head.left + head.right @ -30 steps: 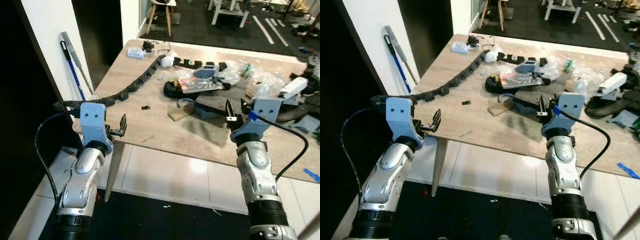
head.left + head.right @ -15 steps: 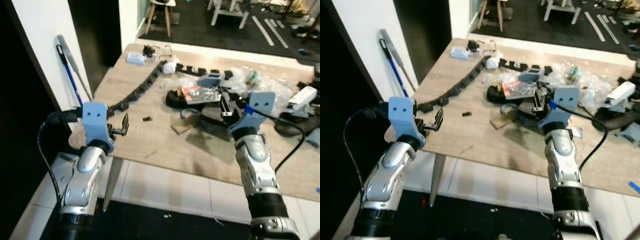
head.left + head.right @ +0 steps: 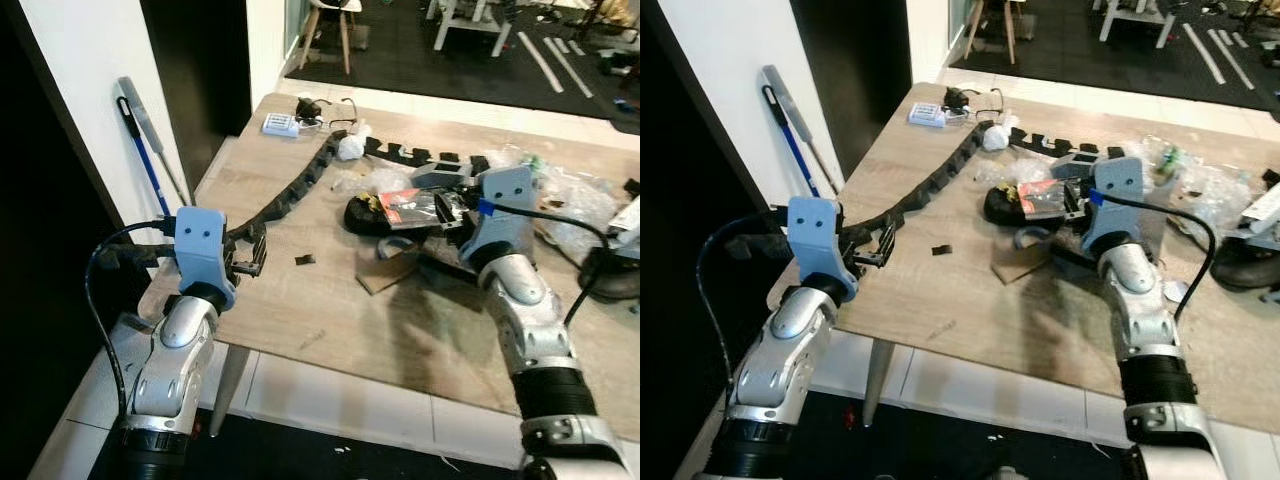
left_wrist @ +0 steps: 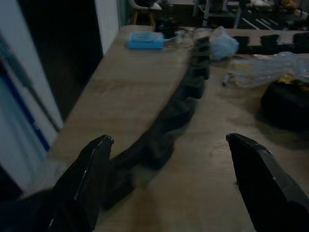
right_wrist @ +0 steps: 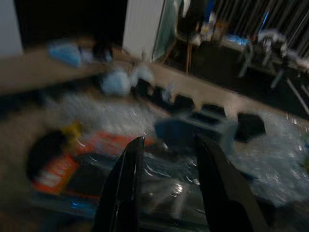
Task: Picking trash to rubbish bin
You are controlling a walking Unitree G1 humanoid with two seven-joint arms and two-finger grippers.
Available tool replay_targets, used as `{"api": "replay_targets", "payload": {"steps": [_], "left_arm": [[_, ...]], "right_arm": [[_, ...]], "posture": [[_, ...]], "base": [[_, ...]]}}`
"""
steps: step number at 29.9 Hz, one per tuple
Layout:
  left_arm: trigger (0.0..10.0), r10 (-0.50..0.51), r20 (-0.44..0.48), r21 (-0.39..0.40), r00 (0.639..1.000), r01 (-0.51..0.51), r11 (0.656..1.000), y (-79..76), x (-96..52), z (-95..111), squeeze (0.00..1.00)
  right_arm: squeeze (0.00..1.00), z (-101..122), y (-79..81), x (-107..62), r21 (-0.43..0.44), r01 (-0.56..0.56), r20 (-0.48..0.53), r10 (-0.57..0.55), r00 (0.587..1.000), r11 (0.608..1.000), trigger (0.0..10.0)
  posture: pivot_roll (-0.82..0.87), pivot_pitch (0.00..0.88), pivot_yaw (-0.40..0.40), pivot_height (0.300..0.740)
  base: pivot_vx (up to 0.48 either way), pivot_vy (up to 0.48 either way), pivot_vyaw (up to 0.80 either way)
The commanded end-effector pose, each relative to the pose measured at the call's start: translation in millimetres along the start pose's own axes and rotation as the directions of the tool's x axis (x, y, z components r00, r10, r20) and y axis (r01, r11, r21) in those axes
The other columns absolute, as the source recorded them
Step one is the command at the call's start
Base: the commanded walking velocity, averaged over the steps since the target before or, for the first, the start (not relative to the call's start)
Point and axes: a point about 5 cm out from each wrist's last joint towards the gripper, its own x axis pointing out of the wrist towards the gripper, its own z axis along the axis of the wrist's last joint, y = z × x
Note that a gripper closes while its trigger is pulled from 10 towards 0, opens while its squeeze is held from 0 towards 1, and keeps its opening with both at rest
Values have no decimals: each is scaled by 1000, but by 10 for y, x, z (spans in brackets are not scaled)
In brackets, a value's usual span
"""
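Observation:
On the wooden table (image 3: 300,315) lies litter: a black bag (image 3: 362,214) with a red wrapper (image 3: 405,203) on it, clear plastic bags (image 3: 570,195) and a crumpled white wad (image 3: 350,145). My right gripper (image 3: 449,206) hovers just right of the red wrapper, fingers open; its wrist view is blurred and has the orange-red wrapper (image 5: 55,171) and clear plastic (image 5: 169,193) ahead of the right gripper (image 5: 170,139). My left gripper (image 3: 250,263) is open at the table's near left edge, over a black cable chain (image 4: 183,101). The left gripper (image 4: 169,139) holds nothing.
The black cable chain (image 3: 300,185) runs from the left edge to the far side. A small blue-white box (image 3: 280,124), a cardboard scrap (image 3: 385,275) and a small black piece (image 3: 304,260) lie on the table. A mop (image 3: 145,140) leans on the white wall at left.
My right gripper has reached forward over the table to the red wrapper and black bag. The camera has shifted closer. My left gripper stays at the table's left edge.

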Motion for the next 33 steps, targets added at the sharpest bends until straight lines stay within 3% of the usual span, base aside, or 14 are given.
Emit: {"api": "replay_targets", "payload": {"steps": [1,3,5,11,14,15,20,21,22,23,25,30,32,33], "left_arm": [[10000,-20,-15,-4,1000,19,1000,-35,-18,-31,0],[10000,-26,-17,-7,1000,26,1000,-39,-24,-35,0],[10000,-29,-18,-10,999,28,1000,-41,-28,-38,0],[10000,-72,21,-34,997,73,997,-81,-64,13,0],[10000,-155,63,-44,986,158,987,-131,-115,84,0],[10000,-204,92,-26,975,207,978,-155,-153,130,0],[10000,-239,118,-2,964,241,970,-170,-188,173,0],[10000,-292,133,1,947,295,956,-196,-234,213,0],[10000,-292,133,1,947,295,956,-196,-234,213,0],[10000,-392,119,25,912,392,920,-229,-328,233,0],[10000,-392,119,25,912,392,920,-229,-328,233,0],[10000,-462,99,27,881,462,887,-266,-378,228,0],[10000,-494,92,20,864,495,869,-305,-392,223,0],[10000,-494,92,20,864,495,869,-305,-392,223,0]], "right_arm": [[0,-54,25,-1,-28,-50,-54,48,997,998,10000],[0,-72,58,-6,-94,-138,-105,128,986,986,10000],[0,-54,55,-1,-108,-152,-110,140,984,983,10000],[0,66,78,12,-90,-202,-88,195,977,975,10000],[0,150,125,2,-86,-272,-86,265,960,958,10000],[0,182,138,-11,-98,-301,-90,293,952,948,10000],[0,212,149,-24,-103,-329,-95,320,943,939,10000],[784,236,151,-42,-113,-356,-103,346,933,928,10000],[784,236,151,-42,-113,-356,-103,346,933,928,10000],[1000,286,183,-131,-141,-434,-129,418,899,890,10000],[1000,286,183,-131,-141,-434,-129,418,899,890,10000],[1000,345,245,-226,-166,-526,-173,501,848,834,10000],[1000,333,248,-269,-196,-576,-233,533,813,793,10000],[1000,333,248,-269,-196,-576,-233,533,813,793,10000]], "posture": [[9,126,-20,740],[7,130,-21,740],[7,132,-21,740],[8,138,-25,740],[5,136,-26,740],[3,139,-26,740],[4,143,-27,740],[6,144,-27,740],[6,144,-27,740],[7,150,-28,740],[7,150,-28,740],[1,156,-23,740],[1,156,-23,740],[1,156,-23,740]], "base": [[315,0,0],[321,0,0],[317,0,0],[154,0,0],[0,0,0],[0,0,0],[0,0,0],[0,0,0],[0,0,0],[0,0,0],[0,0,0],[0,0,0],[0,0,0],[0,0,0]]}}
